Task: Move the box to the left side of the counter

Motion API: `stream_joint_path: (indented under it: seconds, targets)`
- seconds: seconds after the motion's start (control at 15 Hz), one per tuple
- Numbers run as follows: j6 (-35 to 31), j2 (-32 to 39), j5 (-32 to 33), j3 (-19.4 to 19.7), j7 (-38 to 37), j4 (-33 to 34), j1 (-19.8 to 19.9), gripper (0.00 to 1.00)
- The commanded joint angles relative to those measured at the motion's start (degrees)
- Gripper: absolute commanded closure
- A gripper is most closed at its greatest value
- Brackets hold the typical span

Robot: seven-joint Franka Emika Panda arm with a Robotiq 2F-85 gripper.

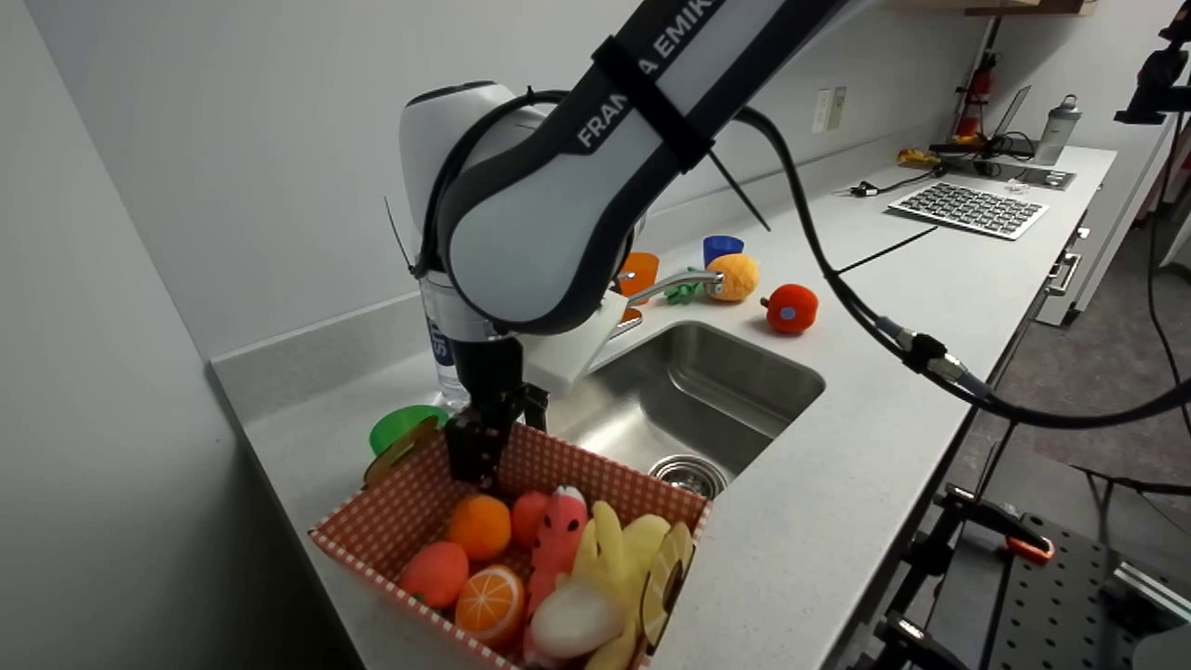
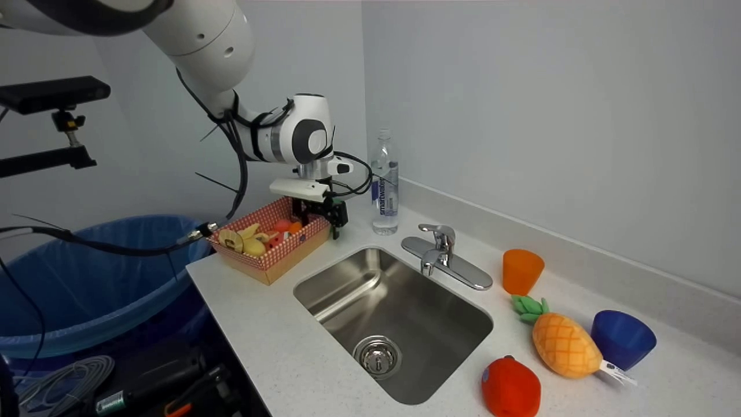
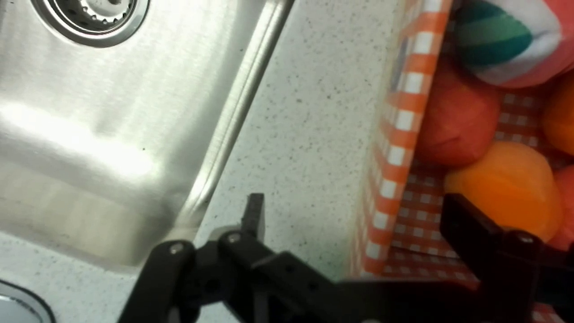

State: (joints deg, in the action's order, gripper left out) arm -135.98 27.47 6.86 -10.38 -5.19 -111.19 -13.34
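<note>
The box [image 1: 609, 465] has red-and-white checked lining and holds soft toy fruit. It stands on the counter beside the sink, at the counter's end, and also shows in an exterior view [image 2: 296, 253]. My gripper [image 1: 507, 451] is lowered over the box wall on the sink side, near the back corner; an exterior view [image 2: 317, 223] shows it too. In the wrist view my gripper [image 3: 354, 199] is open around the checked wall [image 3: 397, 157]. One finger is outside over the counter, the other inside by an orange fruit [image 3: 506, 188]. Gaps show between both fingers and the wall.
The steel sink [image 2: 399, 313] lies right beside the box, with the faucet [image 2: 443, 249] behind it. A water bottle [image 2: 385, 185] and a green cup [image 1: 407, 426] stand near the gripper. An orange cup [image 2: 521, 271], blue cup [image 2: 622, 339], toy pineapple [image 2: 564, 344] and red toy [image 2: 510, 388] lie beyond the sink.
</note>
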Motion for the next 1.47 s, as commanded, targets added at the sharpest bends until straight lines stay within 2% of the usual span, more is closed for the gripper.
stream_joint_path:
  seconds: [0.0,0.47,1.0,1.4]
  targets:
    - [0.2,-0.6,-0.6,0.8,-0.4,0.3,-0.8,0.0]
    - [-1.1,-2.2,-0.4,0.8,-0.7,0.1,-0.9,0.0]
    - [-5.9,-6.9,-1.2,0.1,0.1,-1.9,-0.4,0.0]
    - [-6.4,-9.8,-2.0,-0.6,0.7,-2.4,-0.2,0.0]
